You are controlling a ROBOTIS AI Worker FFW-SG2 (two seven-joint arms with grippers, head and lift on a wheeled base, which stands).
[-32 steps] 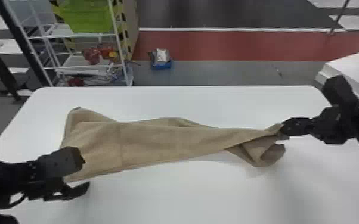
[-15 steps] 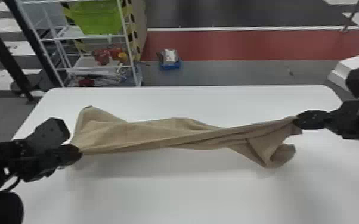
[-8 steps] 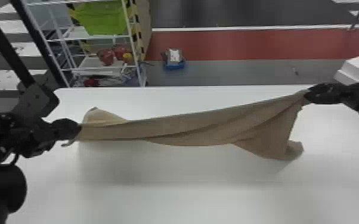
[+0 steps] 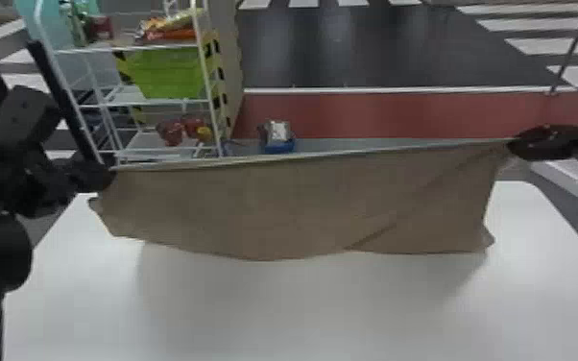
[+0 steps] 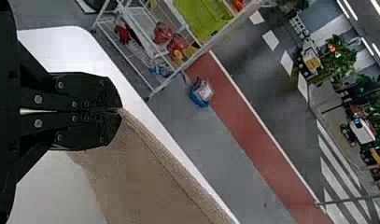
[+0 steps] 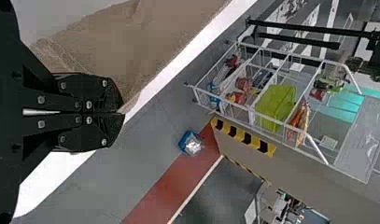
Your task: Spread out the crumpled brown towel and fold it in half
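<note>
the brown towel (image 4: 278,206) hung stretched between the two pincers, across the middle of the head view, above the white desk (image 4: 302,312). the left pincer (image 4: 109,175), at the left of the frame, was closed on the towel's upper left corner. the right pincer (image 4: 514,145), at the right edge, was closed on the upper right corner and sat a little higher, so the top edge sloped gently upward to the right. in the wrist views, the black fingers of the left pincer (image 5: 120,111) met with cloth pinched at their tips, and those of the right pincer (image 6: 122,113) did too.

the cloth was mostly flat, with a slanting crease toward its lower right and a small flap poking out below the left pincer. its lower edge bowed down in the middle; whether it touched the desk could not be told. a soft shadow lay on the desk beneath it.

behind the desk, at the upper left, stood a white wire rack (image 4: 210,96) with a green bin (image 4: 173,74) in it. a small blue box (image 4: 281,145) sat on the floor, just right of the rack.
</note>
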